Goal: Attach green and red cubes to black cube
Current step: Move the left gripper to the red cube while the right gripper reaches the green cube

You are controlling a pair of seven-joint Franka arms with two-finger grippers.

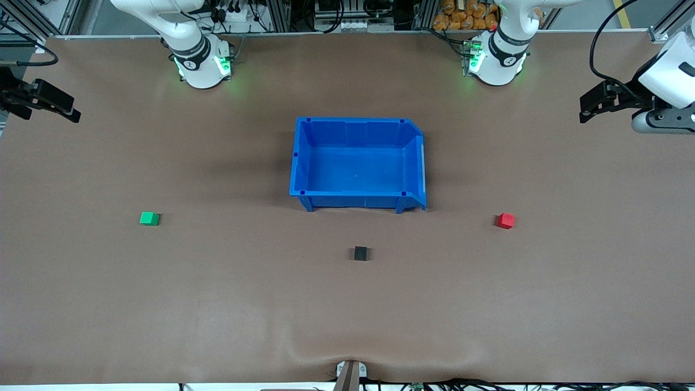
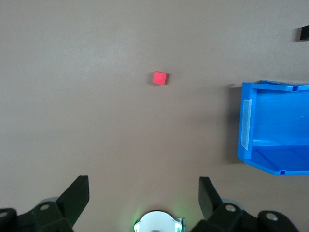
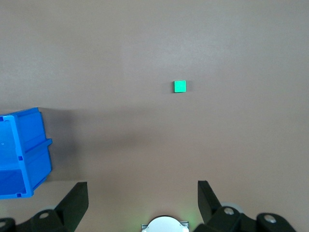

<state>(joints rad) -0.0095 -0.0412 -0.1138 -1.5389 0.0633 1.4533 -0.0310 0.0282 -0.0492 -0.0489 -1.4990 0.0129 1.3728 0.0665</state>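
1. The left hand point(image 1: 586, 111) hangs high over the counter at the left arm's end, its fingers point(image 2: 77, 195) spread wide with nothing between them; the front view cuts off part of its wrist at the frame edge.
2. The right hand point(image 1: 68, 111) hangs over the counter at the right arm's end, fingers point(image 3: 75, 198) also wide and empty; most of its arm lies outside the front view.
3. In each wrist view the hand's fingers and part of the arm's white base show.
4. The red cube point(image 1: 505, 220) sits on the counter, well apart from the left hand and nearer to the front camera than what lies under that hand; in the left wrist view it point(image 2: 160, 78) lies out ahead of the open fingers.
5. The green cube point(image 1: 149, 218) sits likewise well apart from the right hand, ahead of its fingers in the right wrist view point(image 3: 179, 86).
6. The black cube point(image 1: 360, 253) lies midway between the two hands' ends, just nearer to the front camera than the blue bin point(image 1: 304, 163); the left wrist view shows only a cut-off sliver of it point(image 2: 303, 33).
7. The bin is cropped in both wrist views point(image 2: 270, 164) point(image 3: 29, 159).
8. Small marks on the arm bases by the green lights are too small to read.
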